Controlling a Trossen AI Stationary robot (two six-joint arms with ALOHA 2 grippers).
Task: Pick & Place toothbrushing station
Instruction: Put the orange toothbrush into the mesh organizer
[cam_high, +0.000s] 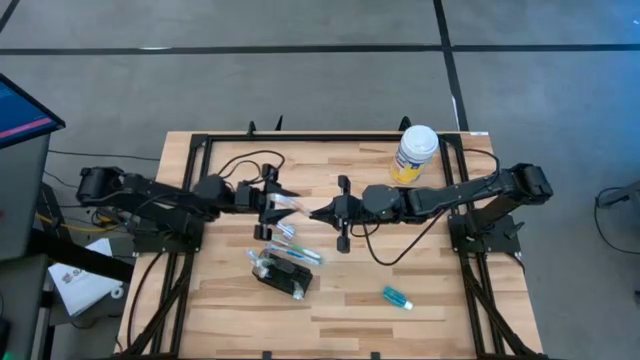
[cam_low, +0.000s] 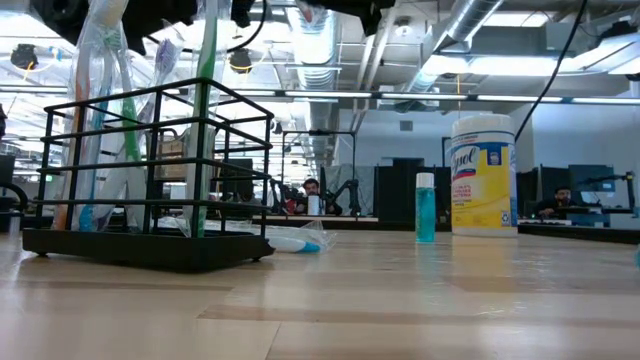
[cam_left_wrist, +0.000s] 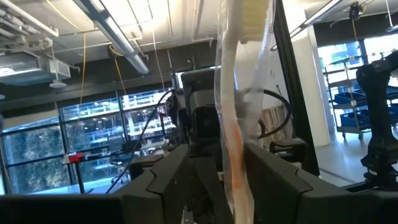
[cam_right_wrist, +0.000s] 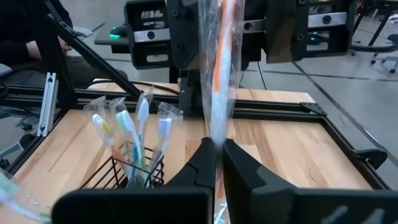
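Note:
The toothbrushing station (cam_high: 283, 272) (cam_right_wrist: 127, 171) is a black wire holder standing on the table's near-left part, with several wrapped toothbrushes upright in it. Above the table's middle, a toothbrush with an orange handle in a clear wrapper (cam_high: 295, 205) (cam_right_wrist: 217, 74) spans the gap between my two grippers. My right gripper (cam_high: 315, 212) (cam_right_wrist: 215, 152) is shut on it. My left gripper (cam_high: 283, 204) (cam_left_wrist: 217, 165) is open; its fingers (cam_left_wrist: 168, 174) stand on either side of the brush with a gap on each side. The bristle head (cam_left_wrist: 252, 15) lies at the left gripper's end. My right gripper pinches the wrapped toothbrush's handle end (cam_right_wrist: 215, 140) between its two fingers. The fingers come roughly level from the table's right side and lie along the brush. The brush is lifted clear of the table and reaches away from the fingers toward the left gripper.
A white-lidded, yellow-labelled canister (cam_high: 415, 152) (cam_low: 483, 175) stands at the far right. A small teal bottle (cam_high: 396, 297) lies near the front right. Another wrapped toothbrush (cam_high: 300, 250) (cam_low: 290, 240) lies on the wood beside the holder. A black frame rail (cam_high: 300, 137) runs along the table's far edge.

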